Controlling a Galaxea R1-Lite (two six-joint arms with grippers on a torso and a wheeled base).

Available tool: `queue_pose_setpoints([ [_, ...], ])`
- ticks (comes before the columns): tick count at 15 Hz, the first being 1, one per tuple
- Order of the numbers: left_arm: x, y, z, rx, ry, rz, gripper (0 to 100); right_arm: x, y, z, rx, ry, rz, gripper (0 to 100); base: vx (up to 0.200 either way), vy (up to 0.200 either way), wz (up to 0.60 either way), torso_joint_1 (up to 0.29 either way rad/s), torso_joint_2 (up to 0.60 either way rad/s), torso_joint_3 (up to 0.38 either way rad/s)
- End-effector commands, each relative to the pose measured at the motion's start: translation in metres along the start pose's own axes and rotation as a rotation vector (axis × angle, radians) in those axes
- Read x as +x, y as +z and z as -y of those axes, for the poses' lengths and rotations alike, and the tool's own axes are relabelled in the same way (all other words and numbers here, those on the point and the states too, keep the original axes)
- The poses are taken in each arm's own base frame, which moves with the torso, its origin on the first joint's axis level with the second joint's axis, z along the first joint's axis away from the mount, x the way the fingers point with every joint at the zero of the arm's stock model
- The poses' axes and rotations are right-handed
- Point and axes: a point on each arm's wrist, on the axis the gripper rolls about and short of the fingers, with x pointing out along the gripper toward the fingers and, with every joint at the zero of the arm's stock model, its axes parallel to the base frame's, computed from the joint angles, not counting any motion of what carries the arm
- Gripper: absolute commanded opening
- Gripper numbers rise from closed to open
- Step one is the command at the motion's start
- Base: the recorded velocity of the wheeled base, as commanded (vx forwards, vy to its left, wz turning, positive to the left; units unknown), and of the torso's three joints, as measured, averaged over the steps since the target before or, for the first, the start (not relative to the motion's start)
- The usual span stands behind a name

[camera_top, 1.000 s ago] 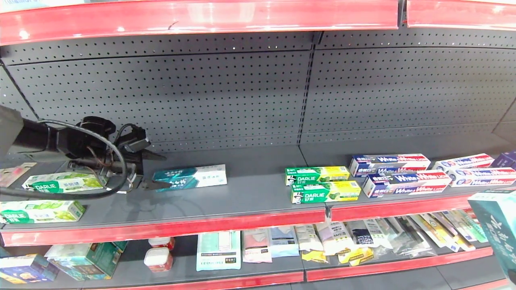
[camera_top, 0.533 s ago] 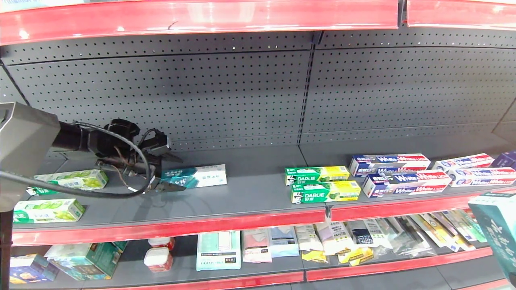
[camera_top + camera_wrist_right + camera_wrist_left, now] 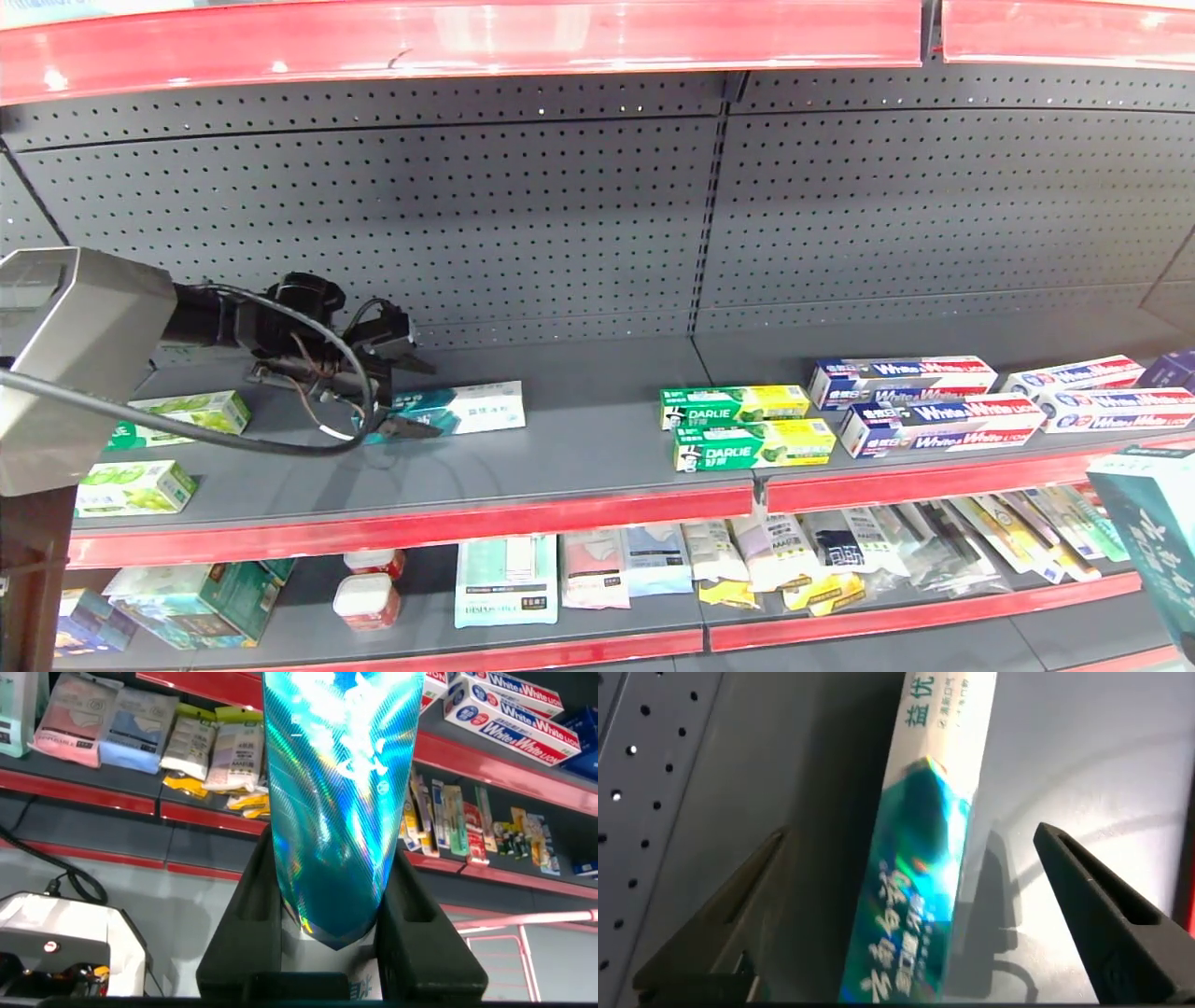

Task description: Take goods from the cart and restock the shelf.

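Observation:
A teal-and-white toothpaste box (image 3: 457, 409) lies flat on the grey middle shelf (image 3: 579, 467). My left gripper (image 3: 435, 401) is open at the box's left end, one finger behind it and one in front. In the left wrist view the box (image 3: 924, 859) runs between the spread fingers (image 3: 1102, 905) of that gripper (image 3: 910, 835), with a gap on each side. My right gripper (image 3: 336, 887) is shut on a shiny teal box (image 3: 341, 765), held upright in front of the lower shelves. That box (image 3: 1148, 523) also shows at the right edge of the head view.
Green toothpaste boxes (image 3: 177, 411) lie at the shelf's left, green-and-yellow ones (image 3: 754, 443) in the middle, blue-and-white ones (image 3: 943, 425) at the right. Bare shelf lies between the teal box and the green-and-yellow boxes. The lower shelf holds pouches (image 3: 506, 579) and packets.
My left arm has moved right along the shelf, and its open fingers now straddle the left end of the teal box. The box itself has not moved.

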Motion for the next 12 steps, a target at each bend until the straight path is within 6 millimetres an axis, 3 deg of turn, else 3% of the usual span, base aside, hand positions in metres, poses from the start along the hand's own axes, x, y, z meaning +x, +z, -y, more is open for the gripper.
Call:
queue_pose_setpoints([
  [1, 0.008, -0.001, -0.003, 0.009, -0.002, 0.000, 100, 0.001, -0.001, -0.001, -0.001, 0.003, -0.005, 0, 0.000, 0.000, 0.00, 0.000, 0.00, 0.000],
  [5, 0.016, 0.000, -0.012, 0.030, 0.009, 0.007, 100, 0.001, -0.003, -0.001, 0.000, 0.003, -0.008, 0, 0.000, 0.000, 0.00, 0.000, 0.00, 0.000],
  [9, 0.020, 0.003, -0.008, 0.019, -0.017, -0.006, 100, 0.001, -0.002, -0.001, 0.001, 0.001, -0.008, 0, 0.000, 0.000, 0.00, 0.000, 0.00, 0.000],
  [10, 0.021, 0.003, -0.008, 0.020, -0.018, -0.005, 0, 0.001, -0.002, -0.001, 0.003, -0.004, -0.009, 0, 0.000, 0.000, 0.00, 0.000, 0.00, 0.000],
  [12, 0.023, 0.004, -0.012, 0.028, -0.011, -0.005, 0, 0.001, -0.002, -0.001, 0.001, -0.011, -0.012, 0, 0.000, 0.000, 0.00, 0.000, 0.00, 0.000],
])
